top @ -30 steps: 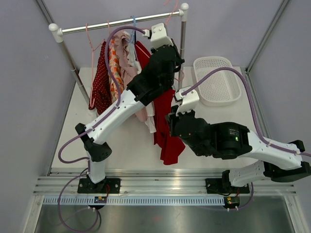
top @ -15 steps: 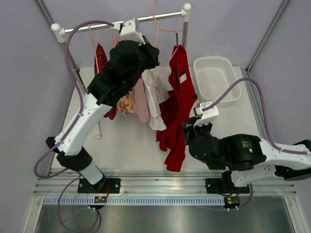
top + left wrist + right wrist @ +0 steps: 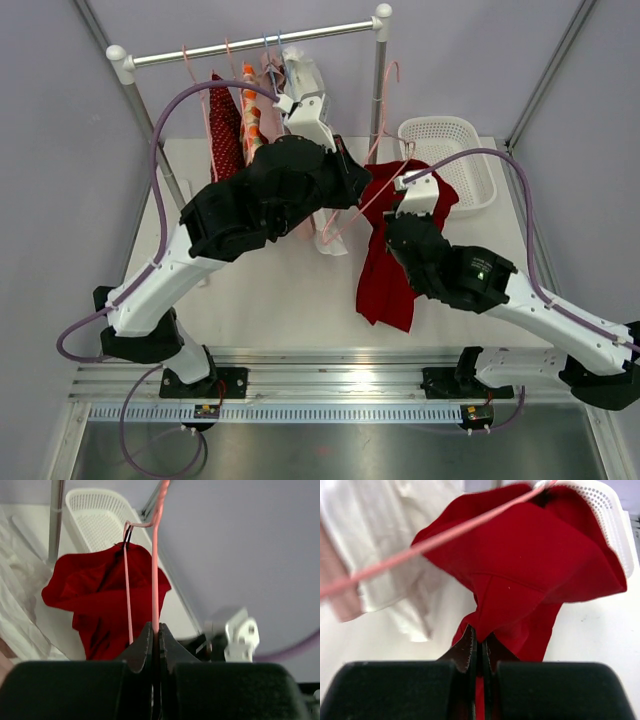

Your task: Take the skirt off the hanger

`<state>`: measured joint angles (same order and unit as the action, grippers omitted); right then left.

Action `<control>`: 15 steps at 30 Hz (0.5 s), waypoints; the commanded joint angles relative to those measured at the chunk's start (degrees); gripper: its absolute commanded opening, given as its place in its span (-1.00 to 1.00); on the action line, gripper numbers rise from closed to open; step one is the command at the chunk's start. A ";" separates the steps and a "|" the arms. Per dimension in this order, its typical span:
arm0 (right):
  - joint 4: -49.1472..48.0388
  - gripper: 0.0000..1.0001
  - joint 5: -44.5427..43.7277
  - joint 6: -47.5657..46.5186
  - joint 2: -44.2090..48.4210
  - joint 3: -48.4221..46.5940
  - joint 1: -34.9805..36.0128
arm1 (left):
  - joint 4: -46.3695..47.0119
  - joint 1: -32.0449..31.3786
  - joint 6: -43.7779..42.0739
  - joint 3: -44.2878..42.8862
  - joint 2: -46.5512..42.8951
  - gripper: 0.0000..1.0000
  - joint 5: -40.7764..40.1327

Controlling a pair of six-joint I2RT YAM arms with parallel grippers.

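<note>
Skirt, red, hanging off pink hanger
Grips a fabric fold in closed right tool; pinches hanger wire in closed left tool.

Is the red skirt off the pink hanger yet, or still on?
Still on: the red skirt hangs from the far end of the pink hanger; right tool grips the skirt.

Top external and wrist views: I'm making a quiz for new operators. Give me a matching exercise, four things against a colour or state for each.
Things:
1. skirt
2. hanger
3. basket
4. left gripper

Colour or state:
A. white
B. shut on the hanger
C. red
D. pink

Pairs: 1-C, 2-D, 3-A, 4-B
</note>
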<state>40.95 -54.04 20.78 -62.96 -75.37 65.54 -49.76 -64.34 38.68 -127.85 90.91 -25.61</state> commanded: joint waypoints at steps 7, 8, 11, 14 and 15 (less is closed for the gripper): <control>-5.79 -1.00 14.74 -7.68 -2.34 -6.62 -23.94 | -11.67 -4.57 6.50 0.75 -6.27 -1.00 4.07; -5.88 -1.00 17.45 -7.85 -3.13 -8.28 -28.58 | -13.68 -5.18 6.24 1.28 -6.62 -1.00 4.42; -6.41 -1.00 22.90 -9.26 -6.90 -13.63 -37.37 | -20.34 -5.27 6.23 4.27 -6.89 -1.00 3.37; -5.27 -1.00 27.31 -9.61 -13.91 -23.27 -42.50 | -24.94 -5.88 7.02 6.55 -7.41 -1.00 4.68; -4.83 -1.00 27.67 -10.57 -15.60 -26.37 -44.51 | -24.34 -6.24 6.77 7.87 -8.37 -1.00 5.12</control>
<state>40.62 -32.34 12.93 -75.11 -91.37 25.06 -70.02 -69.69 44.66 -122.43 84.09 -23.62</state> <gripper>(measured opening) 0.029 0.037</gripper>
